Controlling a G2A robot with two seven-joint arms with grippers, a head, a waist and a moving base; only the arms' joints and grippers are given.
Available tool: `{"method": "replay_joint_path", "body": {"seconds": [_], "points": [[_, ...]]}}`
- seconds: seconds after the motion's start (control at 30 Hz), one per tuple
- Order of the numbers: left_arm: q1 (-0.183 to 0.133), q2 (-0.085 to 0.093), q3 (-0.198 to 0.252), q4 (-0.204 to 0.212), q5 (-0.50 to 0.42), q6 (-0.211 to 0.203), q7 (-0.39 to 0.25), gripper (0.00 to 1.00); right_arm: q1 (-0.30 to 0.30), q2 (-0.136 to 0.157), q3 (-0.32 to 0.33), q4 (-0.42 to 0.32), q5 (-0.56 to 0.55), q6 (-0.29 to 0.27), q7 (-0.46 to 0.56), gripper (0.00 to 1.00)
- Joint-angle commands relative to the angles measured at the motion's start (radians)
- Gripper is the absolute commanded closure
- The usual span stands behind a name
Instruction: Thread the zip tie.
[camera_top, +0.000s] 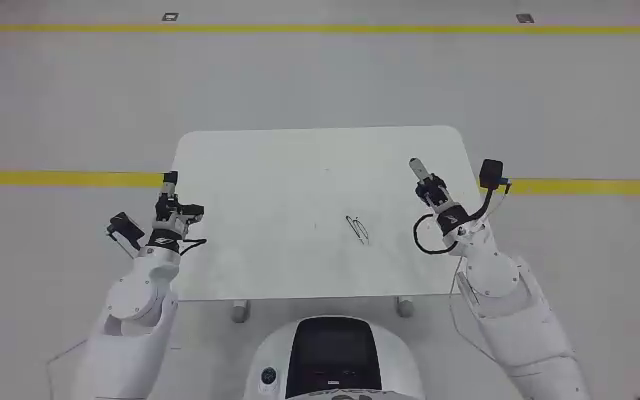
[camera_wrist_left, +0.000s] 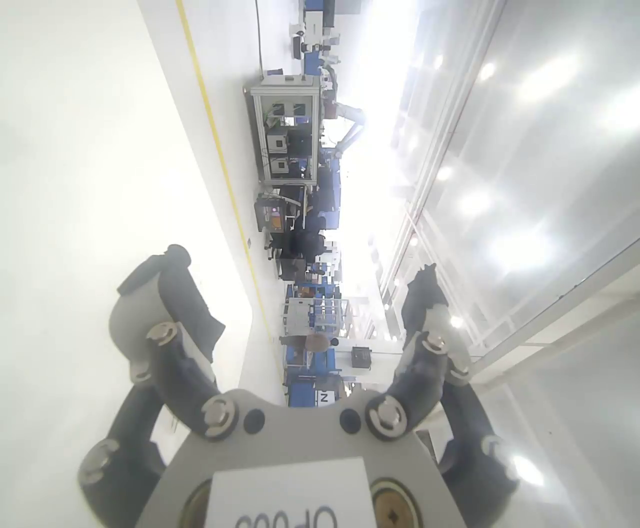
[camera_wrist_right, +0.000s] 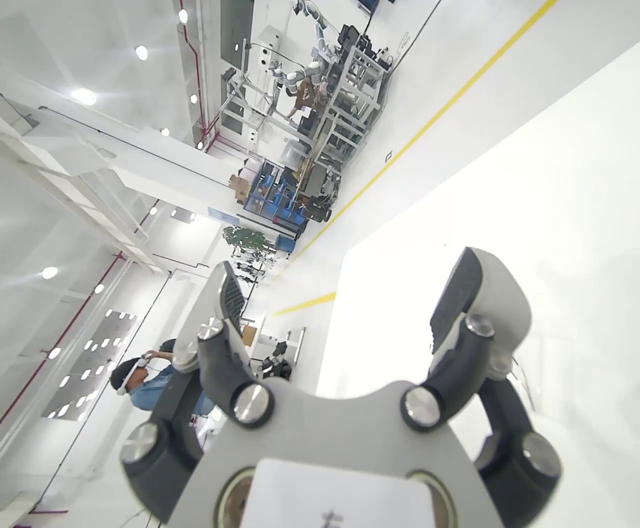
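The zip tie (camera_top: 357, 229) is lying on the table (camera_top: 280, 190), between the arms. The left tool (camera_wrist_left: 300, 265) and right tool (camera_wrist_right: 345, 265) are hanging wide open, holding nothing. It is looking thin, light and bendy, so pinching near one end seems best.

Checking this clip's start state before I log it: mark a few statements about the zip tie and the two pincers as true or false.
1. The zip tie lies on the table. True.
2. The left pincer is open and empty. True.
3. The right pincer is shut on the zip tie. False: it is open, holds nothing and is apart from the zip tie.
4. The zip tie lies at the table's far left corner. False: it lies right of the middle, toward the near edge, closer to the right pincer than to the left pincer.
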Motion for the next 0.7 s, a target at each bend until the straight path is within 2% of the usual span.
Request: {"method": "replay_joint_path", "body": {"seconds": [0.0,0.07,0.23,0.33,0.67], "points": [[0.000,0.000,0.000,0.000,0.000,0.000,0.000,0.00,0.000,0.000,0.000,0.000,0.000,0.000,0.000,0.00],[0.000,0.000,0.000,0.000,0.000,0.000,0.000,0.00,0.008,0.001,-0.005,-0.008,-0.019,-0.001,0.014,0.00],[0.000,0.000,0.000,0.000,0.000,0.000,0.000,0.00,0.152,0.002,-0.105,0.017,-0.213,0.095,0.216,0.00],[0.000,0.000,0.000,0.000,0.000,0.000,0.000,0.00,0.229,-0.005,-0.173,0.044,-0.258,0.113,0.299,0.00],[0.000,0.000,0.000,0.000,0.000,0.000,0.000,0.00,0.232,-0.005,-0.179,0.042,-0.270,0.110,0.309,0.00]]}}
